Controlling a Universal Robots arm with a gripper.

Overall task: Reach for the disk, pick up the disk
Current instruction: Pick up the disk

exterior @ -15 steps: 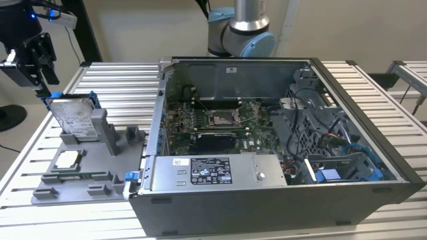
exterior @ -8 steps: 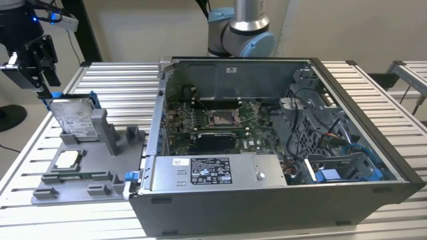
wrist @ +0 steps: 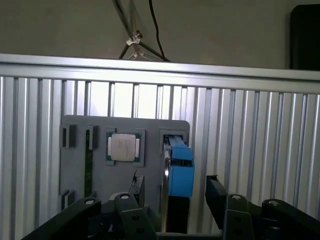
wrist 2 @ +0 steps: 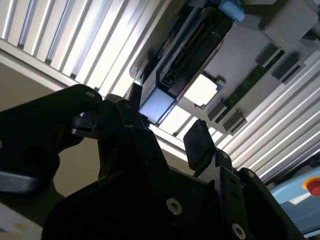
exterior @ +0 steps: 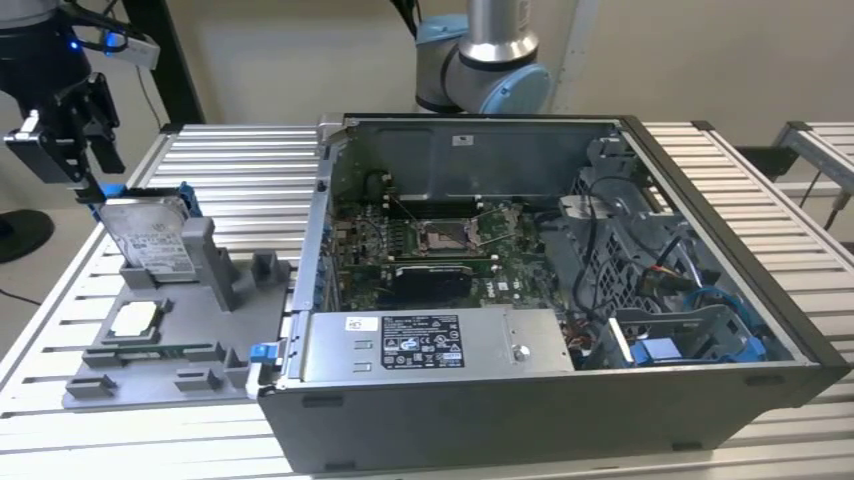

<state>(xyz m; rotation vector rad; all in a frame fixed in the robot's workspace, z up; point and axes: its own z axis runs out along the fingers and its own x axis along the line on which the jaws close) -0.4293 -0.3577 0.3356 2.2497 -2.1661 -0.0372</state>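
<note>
Hovering at the exterior view's left, the gripper (exterior: 83, 150) stands wide open. Its jaws flank the upright disk's (wrist: 180, 172) blue end, clasping nothing.

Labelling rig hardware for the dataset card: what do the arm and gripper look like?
The arm has silver tube links and light-blue joint caps. The gripper is matte black with angular fingers and visible screw heads; a small blue light glows at the wrist.

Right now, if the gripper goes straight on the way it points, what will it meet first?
Most likely the disk. In the first wrist view its blue-framed top edge lies straight ahead, between the open fingers of the gripper. Depth is unclear.
</note>
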